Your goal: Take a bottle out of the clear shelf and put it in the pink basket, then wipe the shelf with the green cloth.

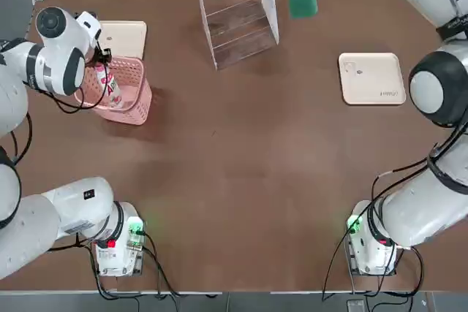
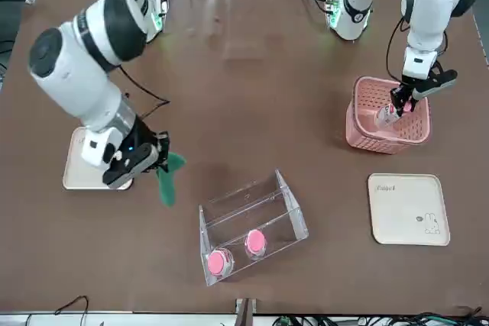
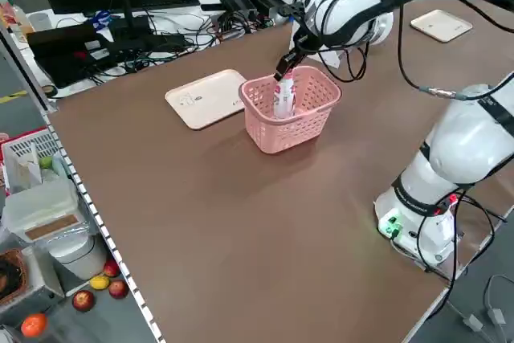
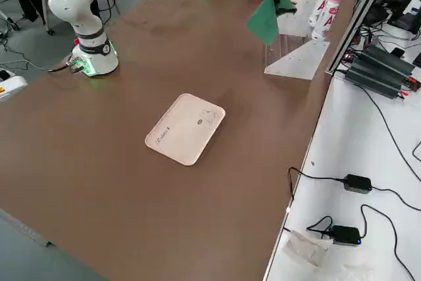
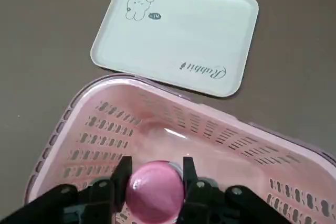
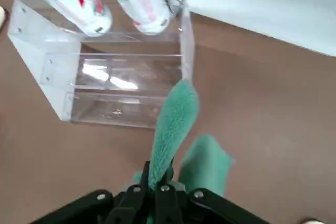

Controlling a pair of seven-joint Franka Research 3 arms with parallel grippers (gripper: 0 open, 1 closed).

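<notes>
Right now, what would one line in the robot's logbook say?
left gripper: holding bottle in pink basket | right gripper: holding green cloth beside clear shelf

Top view: overhead, looking straight down, arm bases at frame bottom.
Front view: faces the robot across the worktop (image 2: 252,82).
Wrist views: close.
Shared: top and front both show the pink basket (image 1: 126,96), clear shelf (image 1: 238,23).

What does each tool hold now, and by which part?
The left tool grips the bottle at its cap, inside the pink basket. The right tool pinches the green cloth by one edge.
</notes>
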